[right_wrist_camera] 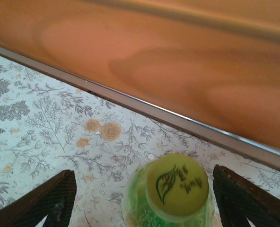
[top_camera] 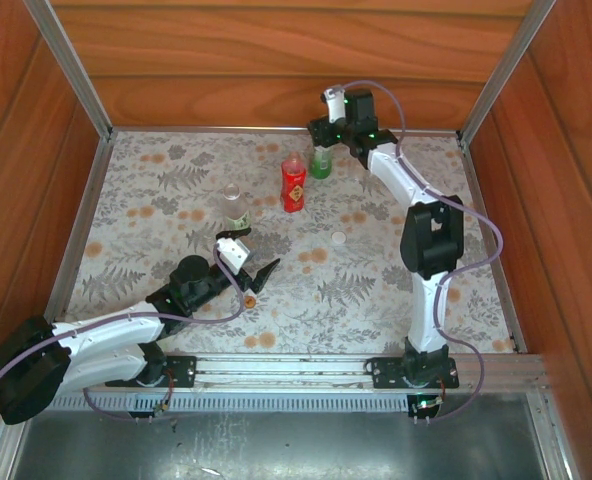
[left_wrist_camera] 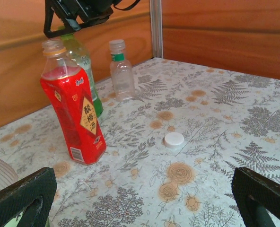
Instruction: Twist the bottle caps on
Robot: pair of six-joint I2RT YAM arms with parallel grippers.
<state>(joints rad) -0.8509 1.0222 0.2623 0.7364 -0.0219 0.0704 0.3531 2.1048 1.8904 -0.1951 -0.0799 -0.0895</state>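
The green bottle stands by the back wall with its yellow-green cap on top. My right gripper is open around that cap, fingers apart from it on both sides; from above it hangs over the green bottle. The red bottle with a yellow mark stands uncapped. A clear bottle with a green band wears a white cap. A loose white cap lies on the mat. My left gripper is open and empty, well above the mat.
Another clear bottle stands just beyond my left gripper. The red bottle and the loose white cap sit mid-table. Wooden walls with metal rails close in the floral mat on three sides.
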